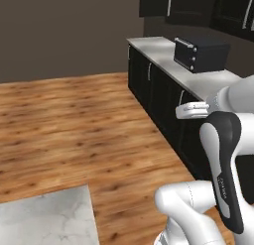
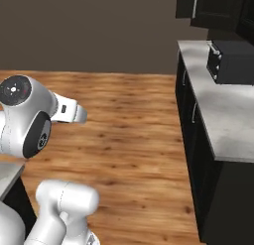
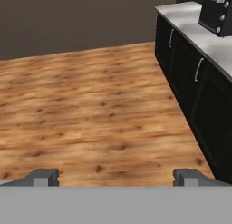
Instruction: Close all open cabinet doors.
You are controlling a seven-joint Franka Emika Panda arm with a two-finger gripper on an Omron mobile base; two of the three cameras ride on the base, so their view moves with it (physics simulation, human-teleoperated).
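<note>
Dark upper cabinet doors [image 1: 155, 3] with slim silver handles hang at the top right, and they also show in the right base view [image 2: 187, 4]. Whether any of them stands ajar I cannot tell. Lower dark cabinet doors [image 1: 140, 76] under the counter look flush; in the hand view they run along the right side [image 3: 183, 55]. My gripper [image 3: 115, 177] is open, its fingertips [image 3: 43, 177] wide apart with nothing between them. It points over the bare wooden floor, well left of the cabinets.
A black toaster oven [image 1: 201, 53] [image 2: 230, 60] [image 3: 215, 12] sits on the grey counter [image 1: 161, 53] [image 2: 223, 115]. A marble worktop [image 1: 44, 219] lies at the lower left, near the base. Wooden floor [image 3: 90, 96] spreads between me and the cabinets.
</note>
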